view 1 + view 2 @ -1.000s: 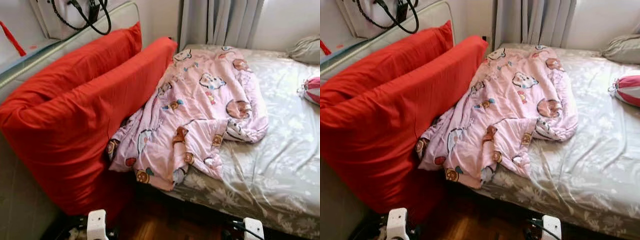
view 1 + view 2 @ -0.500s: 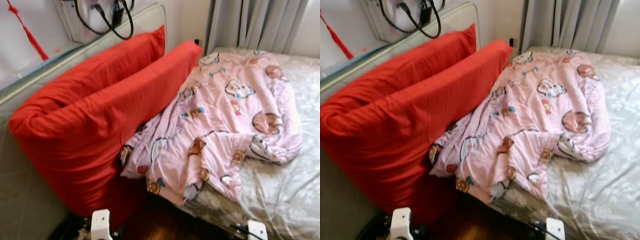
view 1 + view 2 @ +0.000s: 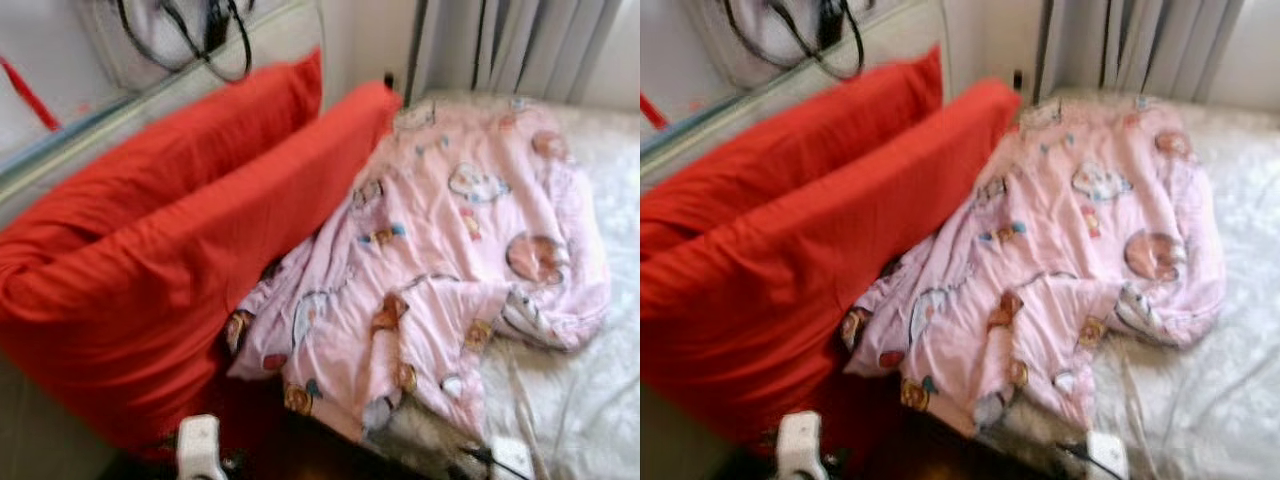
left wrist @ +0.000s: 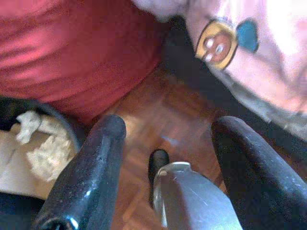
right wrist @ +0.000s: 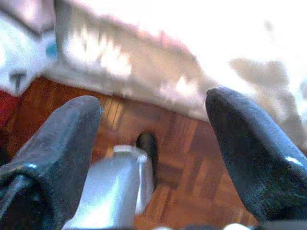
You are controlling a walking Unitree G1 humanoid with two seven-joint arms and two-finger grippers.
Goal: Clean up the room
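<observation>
No readable text, labels, or numbers anywhere.

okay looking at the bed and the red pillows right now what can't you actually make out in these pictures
- Pink cartoon blanket: both eye views are motion-blurred, so its prints' fine detail cannot be made out.
- Red pillows: their bases are hidden by the lower one's bulk and cut off by the eye views' bottom edge.
- Black cables: cut off by the top edge.
- Bin with crumpled paper: the left gripper finger covers part in the left wrist view.
- Bed: overexposed in the right wrist view.

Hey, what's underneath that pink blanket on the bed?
The pink blanket lies on a pale flowered bedsheet; one corner hangs over the mattress edge above wooden floor. Anything beneath its folds is hidden.
</observation>
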